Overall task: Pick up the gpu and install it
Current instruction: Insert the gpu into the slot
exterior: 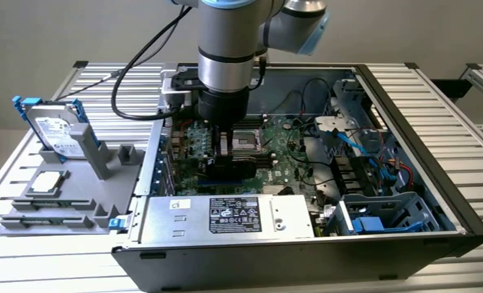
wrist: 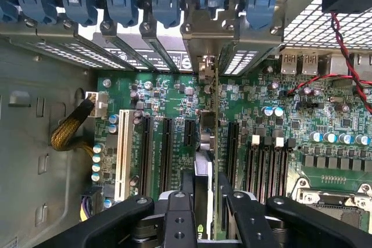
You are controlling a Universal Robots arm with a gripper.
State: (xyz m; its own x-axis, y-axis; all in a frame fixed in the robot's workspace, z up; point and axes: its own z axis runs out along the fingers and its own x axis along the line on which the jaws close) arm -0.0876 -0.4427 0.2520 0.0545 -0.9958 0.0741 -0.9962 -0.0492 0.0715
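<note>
Gripper (wrist: 204, 183) inside the open case (exterior: 306, 268), jaws clamped on both faces of the gpu (wrist: 209, 132) — card upright, edge-on between them, its bracket end ahead of the jaws by the blue latches (wrist: 168, 1); vacant black slots (wrist: 156, 155) flank the jaws on the motherboard (wrist: 290, 120) — side room narrow.

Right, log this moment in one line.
gripper: straddling gpu | gpu: on edge at motherboard slots, bracket toward case rear
</note>
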